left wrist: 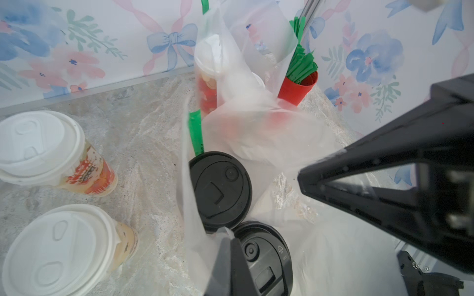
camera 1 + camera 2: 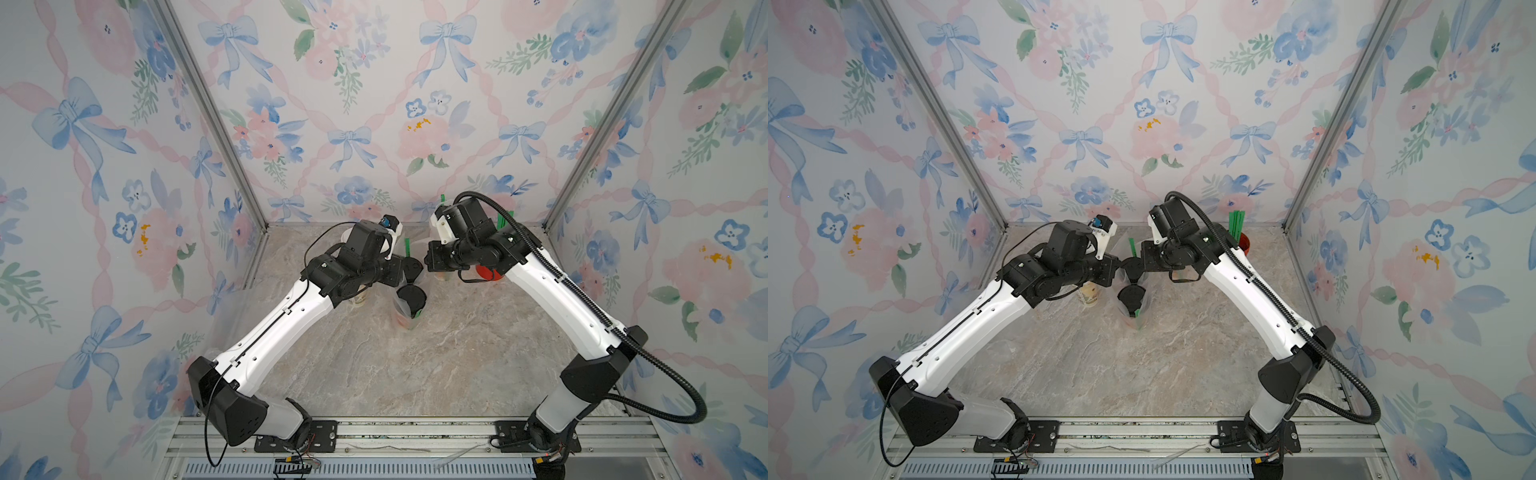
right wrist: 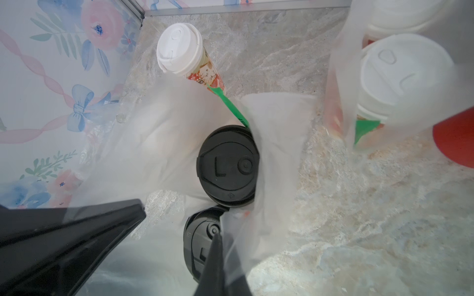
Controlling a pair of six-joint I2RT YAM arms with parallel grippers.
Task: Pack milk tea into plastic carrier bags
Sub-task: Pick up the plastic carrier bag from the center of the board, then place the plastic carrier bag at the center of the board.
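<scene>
**Cups and bags.** Two black-lidded red cups [image 1: 220, 189] stand upright, side by side, inside a clear carrier bag [image 1: 191, 212] at mid-desk [image 2: 415, 365]. Close by, a second clear bag [image 3: 341, 84] holds two white-lidded red cups [image 3: 400, 74]. Two cream-printed, white-lidded cups [image 1: 38, 143] stand upright and unbagged to one side.

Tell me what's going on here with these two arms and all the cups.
Both arms are handling one clear bag that holds two black-lidded cups. The left gripper and right gripper are each pinched shut on its top, on opposite sides. A second bag already holds two white-lidded red cups beside the red straw cup. Two cream cups stand unbagged on the table.
</scene>
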